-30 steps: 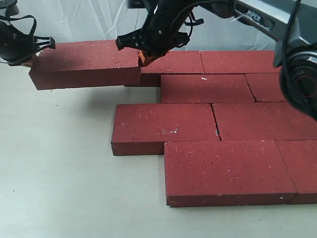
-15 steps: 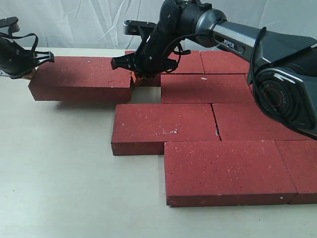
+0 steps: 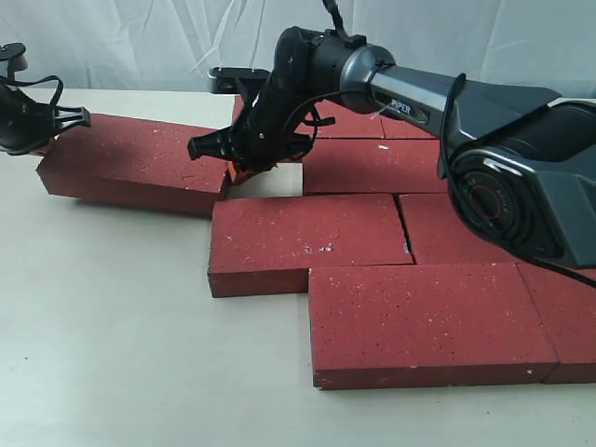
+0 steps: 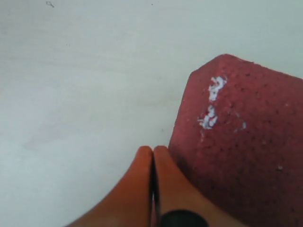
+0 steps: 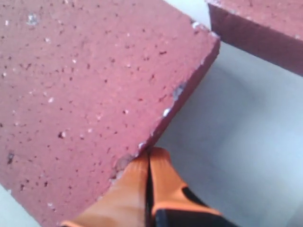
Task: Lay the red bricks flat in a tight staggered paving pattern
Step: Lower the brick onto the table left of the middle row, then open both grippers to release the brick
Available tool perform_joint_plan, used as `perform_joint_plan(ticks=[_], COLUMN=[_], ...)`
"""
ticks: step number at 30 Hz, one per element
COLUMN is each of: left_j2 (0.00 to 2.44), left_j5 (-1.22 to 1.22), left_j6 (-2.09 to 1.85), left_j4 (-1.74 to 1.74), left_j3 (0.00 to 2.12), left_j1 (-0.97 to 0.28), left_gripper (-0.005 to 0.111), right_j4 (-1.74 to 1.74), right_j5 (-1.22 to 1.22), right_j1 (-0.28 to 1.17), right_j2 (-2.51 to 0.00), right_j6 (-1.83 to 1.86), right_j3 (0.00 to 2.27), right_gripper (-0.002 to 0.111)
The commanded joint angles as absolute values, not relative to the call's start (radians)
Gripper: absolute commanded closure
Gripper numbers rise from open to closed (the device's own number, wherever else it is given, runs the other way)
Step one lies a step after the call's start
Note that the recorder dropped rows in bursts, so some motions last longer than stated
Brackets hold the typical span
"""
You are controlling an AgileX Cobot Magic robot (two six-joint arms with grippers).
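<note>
One loose red brick is skewed at the far left, apart from the laid red bricks. My left gripper is shut, its orange fingertips together against the brick's left end. My right gripper is shut too, fingertips pressed to the edge of the brick's right end. Neither has anything between its fingers. The laid bricks form staggered rows: the front row, the middle row and the back rows.
Between the loose brick and the back row a small gap of bare white table shows. Open table spreads at the front left. A white cloth backdrop hangs behind. The right arm spans the right side.
The loose brick has come down from its raised position toward the table, shifted left and turned askew. Both grippers came down with it, still at its ends.
</note>
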State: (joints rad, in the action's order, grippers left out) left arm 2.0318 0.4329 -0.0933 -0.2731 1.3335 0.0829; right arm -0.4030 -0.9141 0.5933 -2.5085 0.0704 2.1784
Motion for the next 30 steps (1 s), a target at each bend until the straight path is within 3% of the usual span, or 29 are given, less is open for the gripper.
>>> perform_joint_plan(ticks=[1, 10, 30], left_j2=[2.035, 2.036, 2.036], left_j5=[0.521, 0.508, 0.465], left_j6=[-0.086, -0.086, 0.031], left_j4=[-0.349, -0.344, -0.121], left_j3=[1.330, 1.330, 1.330], left_j1=[0.079, 0.089, 0.089], left_gripper=[0.107, 0.107, 0.107], right_j4=[-0.551, -0.382, -0.281], right_j5=[-0.833, -0.782, -0.911], right_j1=[0.648, 0.627, 0.559], right_j2=[-2.498, -2.495, -2.497], right_j6=[0.089, -0.088, -0.162], right_j3=[2.186, 2.188, 2.188], right_gripper=[0.109, 0.109, 0.109])
